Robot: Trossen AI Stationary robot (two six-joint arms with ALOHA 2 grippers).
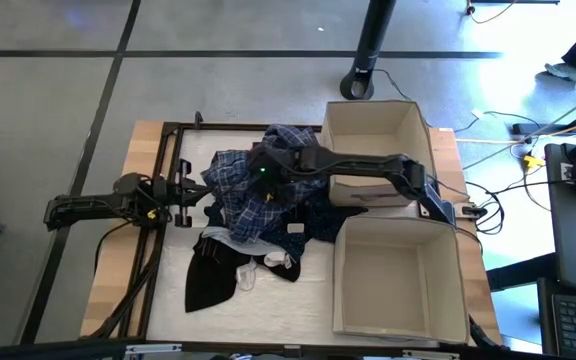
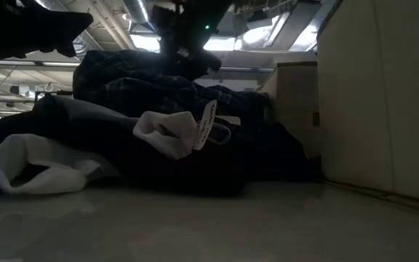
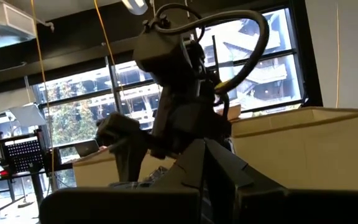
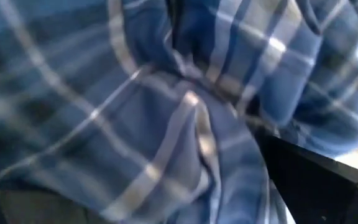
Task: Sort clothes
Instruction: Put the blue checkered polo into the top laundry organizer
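Observation:
The clothes lie heaped mid-table. A blue-white plaid shirt (image 1: 240, 190) tops the heap, a dark navy piece (image 1: 318, 225) lies at its right, and a black piece (image 1: 208, 282) spreads toward the near edge. Small white socks (image 1: 278, 262) rest on the heap's near side. My right gripper (image 1: 266, 172) hangs open, slanting down over the shirt's far part. The plaid cloth (image 4: 166, 124) fills the right wrist view between its fingers (image 4: 316, 180). My left gripper (image 1: 182, 195) waits shut at the table's left, beside the heap. My right gripper comes at the plaid shirt slanting down from the table's right. The cloth is very close in front of its fingers, but I cannot tell whether they touch it.
Two beige cardboard boxes stand at the right, one far (image 1: 373, 150) and one near (image 1: 398, 275), both open at the top. A white tag (image 2: 206, 124) sticks up from the heap. Bare tabletop (image 1: 298, 305) lies along the near edge, left of the near box.

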